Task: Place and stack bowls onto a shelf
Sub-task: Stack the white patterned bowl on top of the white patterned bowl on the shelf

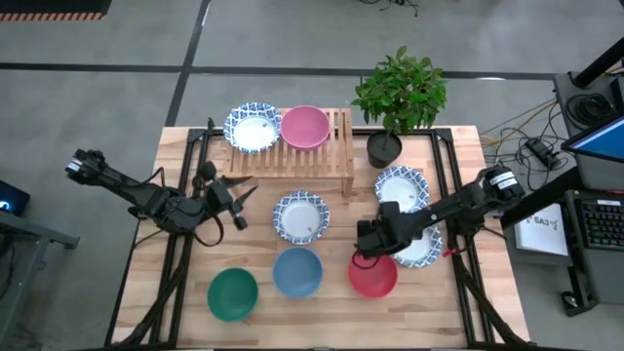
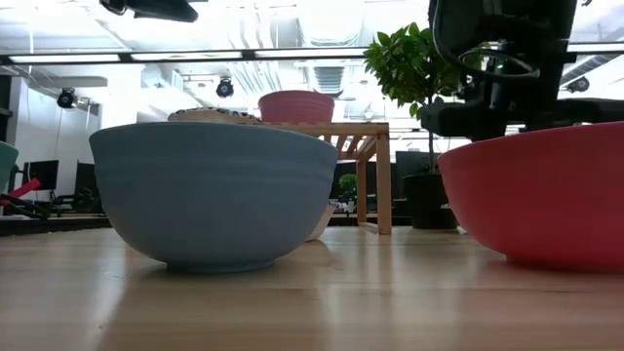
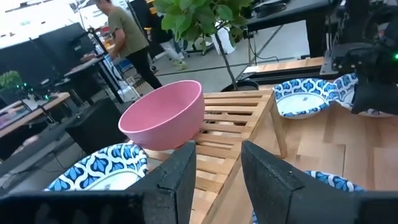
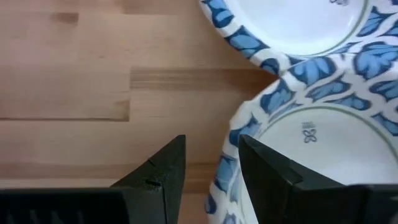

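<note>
Bowls sit in two groups. On the shelf [image 1: 314, 156] rest a blue-rimmed white bowl [image 1: 252, 128] and the pink bowl [image 1: 305, 127], side by side and touching. On the tabletop [image 1: 185, 283] lie the green bowl [image 1: 233, 293], blue bowl [image 1: 297, 272] and red bowl [image 1: 372, 276] in a front row, a patterned bowl [image 1: 300, 215] just in front of the shelf, and two more patterned bowls, one [image 1: 402, 185] near the plant pot [image 1: 384, 149], the other [image 1: 425, 246] under the right arm. The right gripper [image 4: 208, 163] hangs over that bowl's rim, fingers apart and straddling it, not clamped. The left gripper [image 3: 216, 163] hovers left of the shelf, fingers apart, holding nothing. A person [image 3: 127, 38] stands in the room beyond.
</note>
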